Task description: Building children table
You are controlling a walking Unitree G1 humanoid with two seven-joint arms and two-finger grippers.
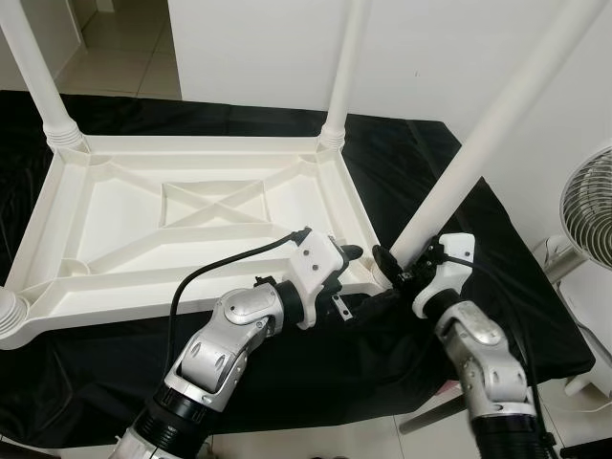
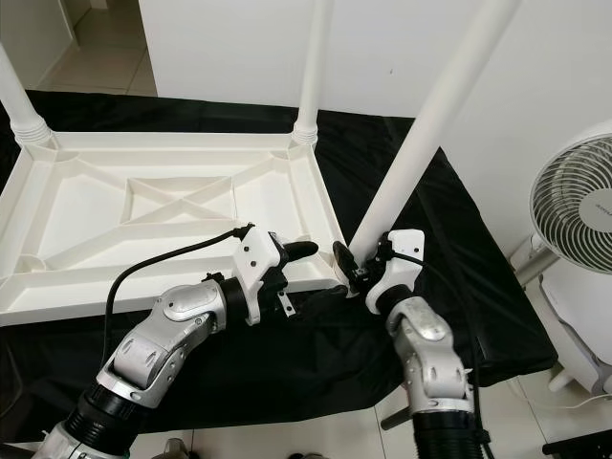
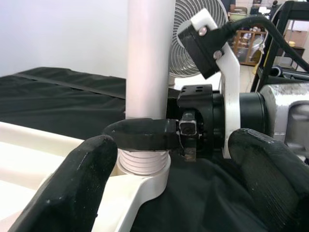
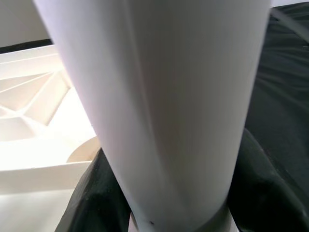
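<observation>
The tabletop [image 1: 191, 215] lies inverted on black cloth [image 1: 459, 191], three legs already fitted. My right claw [image 1: 390, 268] pinches the fourth leg [image 1: 478, 143] at its near-right corner socket; the leg leans toward two o'clock and may cross-thread or jam. My left claw [image 1: 349, 256] hovers spread beside it. A fan [image 1: 588, 206] stands at three o'clock.

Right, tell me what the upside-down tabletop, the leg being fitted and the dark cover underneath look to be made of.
Tabletop: apparently moulded white plastic, semi-gloss, judging by its cast ribs and cross-bracing. Leg, held near its base by the right end effector: seemingly the same smooth white plastic, with a ribbed collar. Cover: black fabric, matte, going by its wrinkles and draped folds.
</observation>
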